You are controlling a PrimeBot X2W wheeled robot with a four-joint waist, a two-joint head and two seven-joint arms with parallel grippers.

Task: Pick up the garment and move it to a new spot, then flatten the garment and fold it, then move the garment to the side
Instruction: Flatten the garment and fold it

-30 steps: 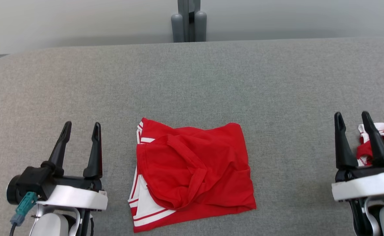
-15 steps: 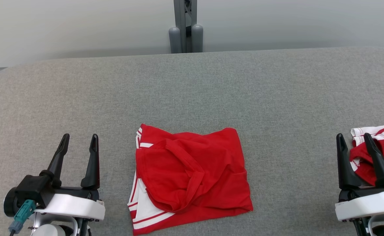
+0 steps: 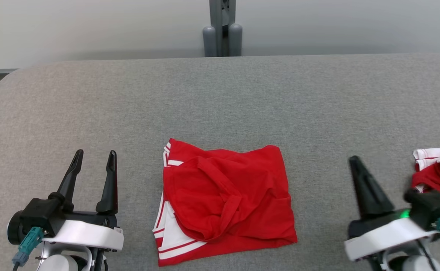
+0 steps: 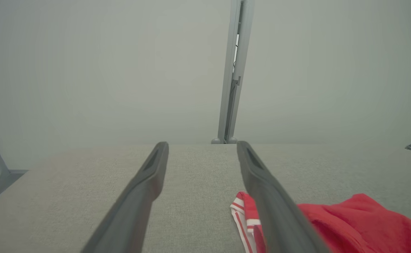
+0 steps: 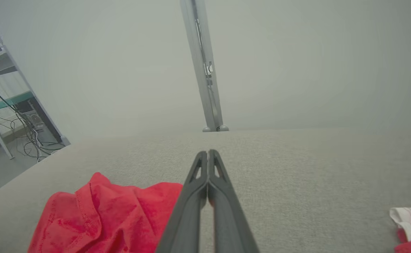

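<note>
Now you have the left end effector [image 3: 95, 153] released and the right end effector [image 5: 207, 151] clenched on nothing, flanking the garment [image 3: 227, 199] on the desk [image 3: 220, 98].

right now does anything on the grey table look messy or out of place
The red garment with white stripes in the middle is folded unevenly: a loose flap bunches across its top and the striped layer pokes out at its left. A second red and white garment lies crumpled at the far right of the grey table.
</note>
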